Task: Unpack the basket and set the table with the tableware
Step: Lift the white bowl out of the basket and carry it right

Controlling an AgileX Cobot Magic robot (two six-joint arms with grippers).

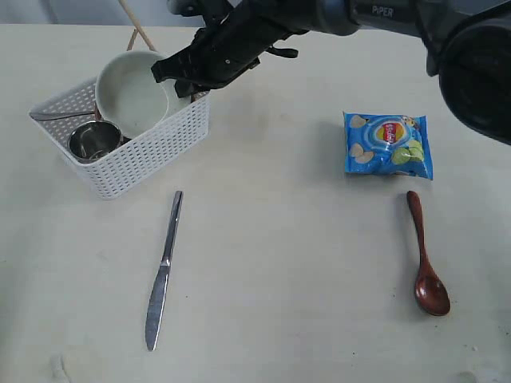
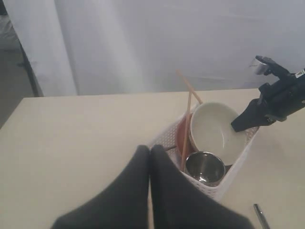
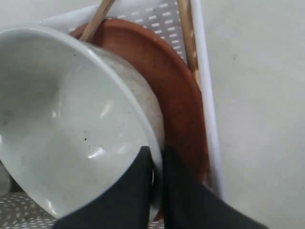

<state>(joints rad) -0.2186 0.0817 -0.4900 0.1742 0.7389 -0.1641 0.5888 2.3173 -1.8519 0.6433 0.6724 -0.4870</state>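
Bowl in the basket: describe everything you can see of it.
The bowl is round, pale off-white with faint speckles, glossy like ceramic, and empty. It stands tilted on edge inside the basket, opening turned toward the steel cup, its back apparently leaning against the reddish-brown plate. The right end effector pinches its rim, one finger inside, one outside.

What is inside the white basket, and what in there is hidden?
Inside the basket: a tilted pale bowl, a reddish-brown plate against its back, wooden chopsticks, a steel cup and a thin steel handle. The bowl covers most of the plate and the basket floor.
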